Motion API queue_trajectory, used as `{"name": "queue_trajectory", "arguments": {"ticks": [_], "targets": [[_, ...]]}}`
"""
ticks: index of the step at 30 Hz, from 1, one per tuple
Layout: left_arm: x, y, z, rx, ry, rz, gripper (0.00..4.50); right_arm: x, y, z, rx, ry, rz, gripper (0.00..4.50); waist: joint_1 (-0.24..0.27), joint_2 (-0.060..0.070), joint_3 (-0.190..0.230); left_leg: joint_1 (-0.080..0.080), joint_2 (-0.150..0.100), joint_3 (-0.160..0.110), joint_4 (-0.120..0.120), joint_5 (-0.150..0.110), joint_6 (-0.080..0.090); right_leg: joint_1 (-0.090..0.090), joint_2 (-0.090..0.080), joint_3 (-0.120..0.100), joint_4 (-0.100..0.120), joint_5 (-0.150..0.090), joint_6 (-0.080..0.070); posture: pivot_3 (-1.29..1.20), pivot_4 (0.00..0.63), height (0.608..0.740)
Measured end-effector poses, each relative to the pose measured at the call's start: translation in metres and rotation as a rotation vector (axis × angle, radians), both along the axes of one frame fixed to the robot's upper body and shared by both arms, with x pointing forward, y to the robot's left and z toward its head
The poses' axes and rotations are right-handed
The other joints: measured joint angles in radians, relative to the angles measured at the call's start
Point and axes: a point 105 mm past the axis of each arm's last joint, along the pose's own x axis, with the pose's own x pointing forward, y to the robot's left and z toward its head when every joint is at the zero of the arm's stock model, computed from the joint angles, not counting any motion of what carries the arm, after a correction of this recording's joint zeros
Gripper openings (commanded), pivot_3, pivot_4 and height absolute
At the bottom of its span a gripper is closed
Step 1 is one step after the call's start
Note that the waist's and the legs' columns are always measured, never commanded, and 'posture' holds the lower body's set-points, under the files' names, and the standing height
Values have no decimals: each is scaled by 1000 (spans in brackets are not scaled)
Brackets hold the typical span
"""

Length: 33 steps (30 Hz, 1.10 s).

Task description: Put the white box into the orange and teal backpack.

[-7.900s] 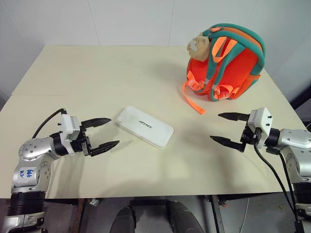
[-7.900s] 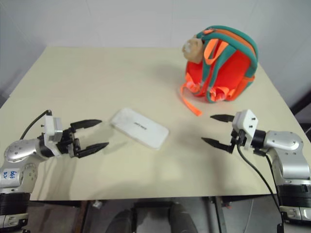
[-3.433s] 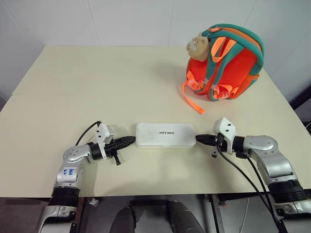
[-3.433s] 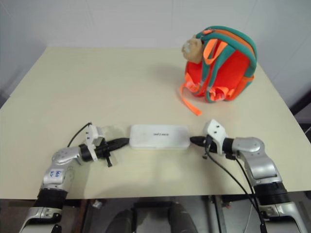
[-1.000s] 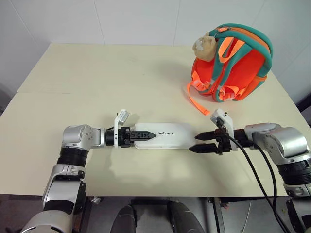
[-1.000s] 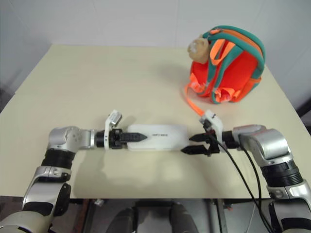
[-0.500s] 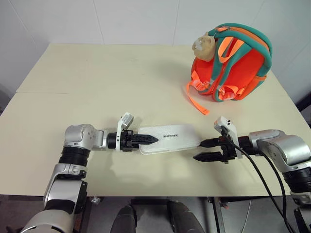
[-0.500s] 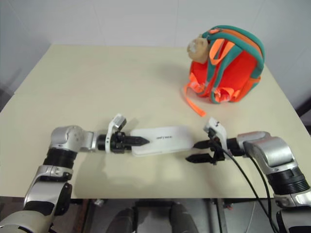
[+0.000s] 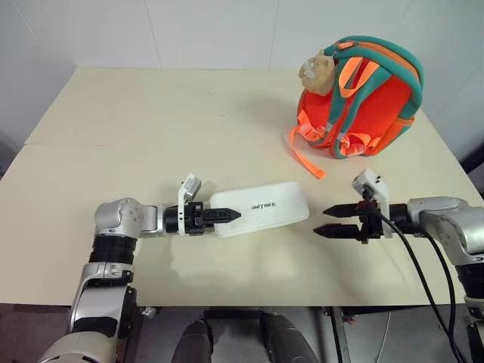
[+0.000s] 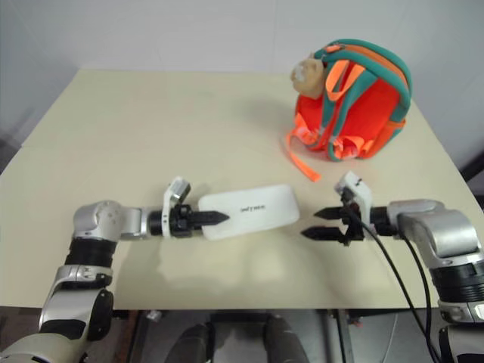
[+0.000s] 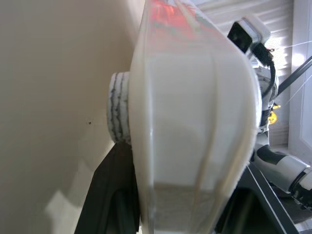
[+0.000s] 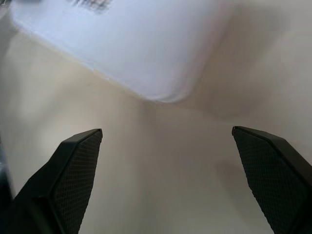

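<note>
I'm looking down on a pale cream table with a faint seam running across it. Behind it stands a white panelled wall. Light is soft and even, shadows faint. Under the near edge, dark floor.

Both eye views look down from the robot's head over the table, taking in the orange and teal backpack at its far right. The left wrist view sits pressed close against the white box. The right wrist view faces that box's end from nearby.
</note>
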Motion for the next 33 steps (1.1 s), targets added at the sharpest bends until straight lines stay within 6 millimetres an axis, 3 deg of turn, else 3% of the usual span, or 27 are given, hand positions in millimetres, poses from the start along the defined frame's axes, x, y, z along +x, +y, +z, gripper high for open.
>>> {"name": "queue_trajectory", "arguments": {"ticks": [2, 4, 9, 14, 19, 23, 28, 32, 33], "targets": [[0, 18, 2, 17, -68, 60, 1327, 18, -25, 24, 10, -132, -137, 4500, -2, 0, 0, 0, 0, 0, 0, 0, 0, -1, 0, 0, 0, 0, 0, 0, 150, 740], [0, 28, 5, 27, -131, 96, 1327, 31, -38, 43, 19, -242, -217, 4500, 1, 0, 0, 0, 0, 1, 0, 0, 0, -1, 0, 0, 0, 0, 0, 0, 150, 740], [1, 33, 12, 34, -269, 131, 1327, 65, -41, 62, 64, -383, -321, 4500, 0, 0, 0, 0, 0, 2, 0, 0, 0, -1, 0, 1, -1, 1, 0, 0, 150, 740], [-2, 33, 10, 56, -321, 138, 1327, 100, -27, 81, 116, -460, -371, 4500, -13, 1, 0, 0, 0, 2, -2, 0, 0, -2, 0, 1, -1, 1, 0, 0, 150, 740], [-6, 33, 6, 67, -327, 142, 1327, 123, -17, 81, 106, -494, -409, 4500, -24, 1, 0, 0, 0, 2, -5, 0, 0, -2, 0, 1, -2, 0, 0, 0, 150, 740], [-7, 38, 2, 65, -326, 167, 1327, 134, -3, 83, 141, -493, -418, 4500, -31, 1, 1, 0, 1, 2, -6, 1, -1, -3, 0, 1, -1, 0, -1, 0, 150, 740], [-9, 37, 6, 49, -343, 175, 1327, 145, 31, 89, 229, -486, -393, 4500, -50, 1, 1, 0, 1, 2, -6, 1, -2, -4, 0, 1, 1, 0, -1, 0, 150, 740], [-9, 40, 6, 44, -351, 199, 1327, 150, 43, 87, 285, -464, -421, 4500, -55, 1, 1, 0, 1, 2, -6, 2, -2, -4, 0, 1, 2, 0, -1, 0, 150, 740], [-9, 41, 5, 44, -351, 204, 1327, 151, 46, 87, 298, -462, -429, 4325, -57, 1, 1, 0, 1, 2, -6, 2, -2, -4, 0, 1, 2, 0, -1, 0, 150, 740]]}}
